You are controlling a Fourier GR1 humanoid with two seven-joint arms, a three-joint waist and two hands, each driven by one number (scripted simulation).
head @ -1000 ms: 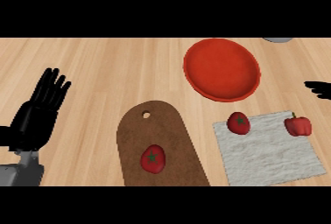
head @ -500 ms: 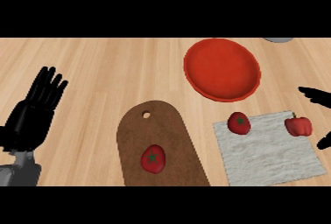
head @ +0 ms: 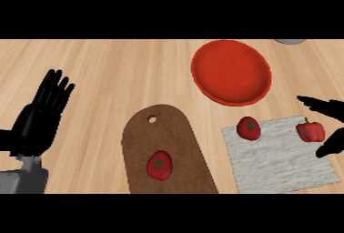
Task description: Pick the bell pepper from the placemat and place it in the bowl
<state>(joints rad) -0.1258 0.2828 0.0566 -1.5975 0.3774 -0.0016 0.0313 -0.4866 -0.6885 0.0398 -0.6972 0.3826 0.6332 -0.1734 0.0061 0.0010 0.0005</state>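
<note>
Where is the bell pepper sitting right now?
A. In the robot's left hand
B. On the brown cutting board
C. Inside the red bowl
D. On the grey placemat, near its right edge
D: the bell pepper lies on the placemat, close to its right edge, with the open right hand next to it and not holding it.

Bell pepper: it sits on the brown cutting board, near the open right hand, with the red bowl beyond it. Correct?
Not quite. The head view shows the bell pepper on the grey placemat, not the cutting board. The open right hand and red bowl are as stated.
</note>
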